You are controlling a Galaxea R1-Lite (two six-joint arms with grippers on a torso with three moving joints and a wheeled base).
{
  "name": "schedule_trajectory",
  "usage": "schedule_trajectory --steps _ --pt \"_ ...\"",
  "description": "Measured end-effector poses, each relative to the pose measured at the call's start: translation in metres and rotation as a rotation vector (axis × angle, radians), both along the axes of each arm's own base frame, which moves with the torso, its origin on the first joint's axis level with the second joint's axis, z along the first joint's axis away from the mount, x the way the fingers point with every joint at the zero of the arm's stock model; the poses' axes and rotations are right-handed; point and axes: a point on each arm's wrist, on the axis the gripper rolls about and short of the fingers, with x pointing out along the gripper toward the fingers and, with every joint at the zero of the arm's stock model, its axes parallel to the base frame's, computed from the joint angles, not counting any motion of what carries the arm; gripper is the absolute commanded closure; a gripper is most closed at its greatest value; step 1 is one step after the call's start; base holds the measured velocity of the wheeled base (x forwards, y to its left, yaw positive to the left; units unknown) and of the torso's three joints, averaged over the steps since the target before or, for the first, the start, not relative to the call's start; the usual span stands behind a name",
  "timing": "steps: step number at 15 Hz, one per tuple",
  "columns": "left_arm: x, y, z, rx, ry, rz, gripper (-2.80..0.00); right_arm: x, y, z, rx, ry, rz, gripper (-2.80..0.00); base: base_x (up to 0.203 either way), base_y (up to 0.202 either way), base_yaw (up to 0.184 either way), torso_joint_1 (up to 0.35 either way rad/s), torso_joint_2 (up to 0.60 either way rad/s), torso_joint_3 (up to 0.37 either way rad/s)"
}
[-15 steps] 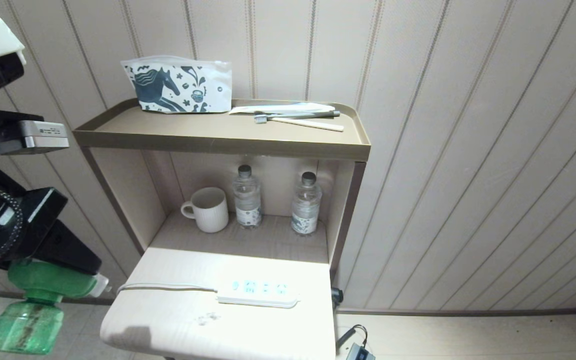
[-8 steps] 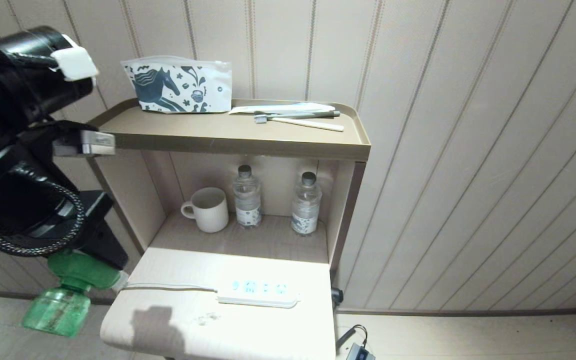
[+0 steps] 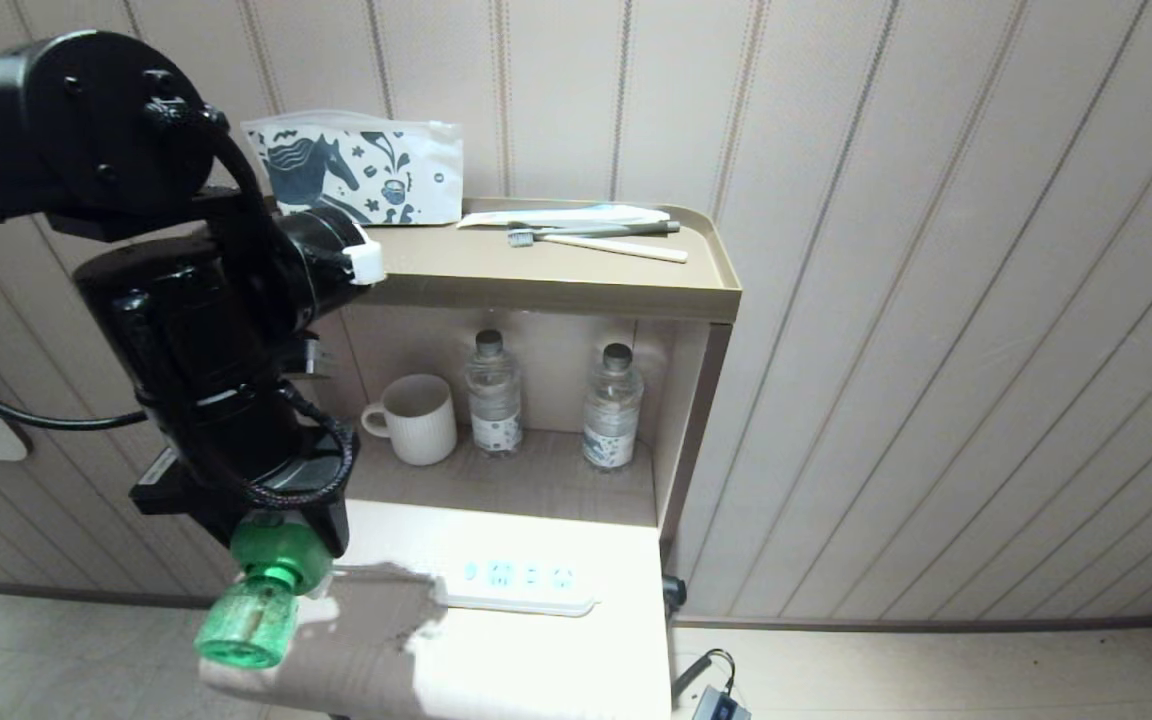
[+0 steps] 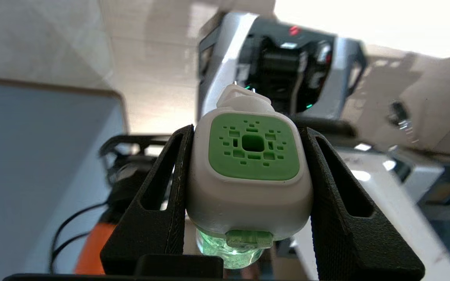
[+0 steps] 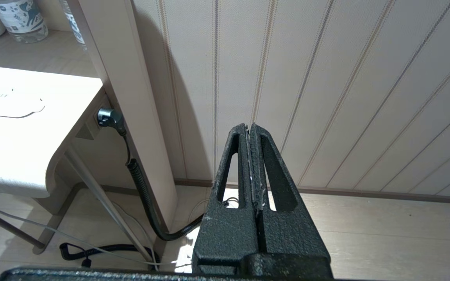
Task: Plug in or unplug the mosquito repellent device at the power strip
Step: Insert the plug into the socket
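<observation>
The left tool point(image 4: 248, 175) is clamped on the mosquito repellent device point(image 3: 258, 590), hanging over the tabletop's point(image 3: 536, 660) front-left corner, well short of the power strip point(image 3: 521, 585) near its back edge; best to carry it rightward, prongs squared over a socket

- Strong light is blowing out the near tabletop point(image 3: 536, 660) in head view; power strip point(image 3: 516, 586) is looking washed out.
- Left arm is throwing a dark shadow point(image 3: 376, 620) on the table's left side, w/ the strip's left end under it.
- Left wrist view: bkgd is blurring badly, upper corner glaring white; mosquito repellent device point(image 4: 250, 171) is staying sharp.
- Right wrist view is showing uneven, harsh light.
</observation>
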Motion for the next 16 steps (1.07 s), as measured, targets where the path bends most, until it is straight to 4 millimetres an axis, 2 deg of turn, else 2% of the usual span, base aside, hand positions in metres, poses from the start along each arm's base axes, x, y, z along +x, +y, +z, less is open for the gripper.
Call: schedule_trajectory --steps 4,11,16 --pt "0.012 -0.024 -0.016 -0.126 0.053 0.061 0.0 0.0 0.0 0.0 0.0 0.0 0.0 0.0 0.0 0.0 0.0 0.0 0.0 0.0" --pt "0.048 -0.054 -0.057 -0.198 0.054 0.196 0.0 0.0 0.0 0.0 0.0 0.0 0.0 0.0 0.0 0.0 0.0 0.0 0.0 0.0" --pt "0.055 -0.072 -0.076 -0.221 0.072 0.177 0.0 0.0 0.0 0.0 0.001 0.0 0.001 0.0 0.0 0.0 0.0 0.0 0.0 0.0"
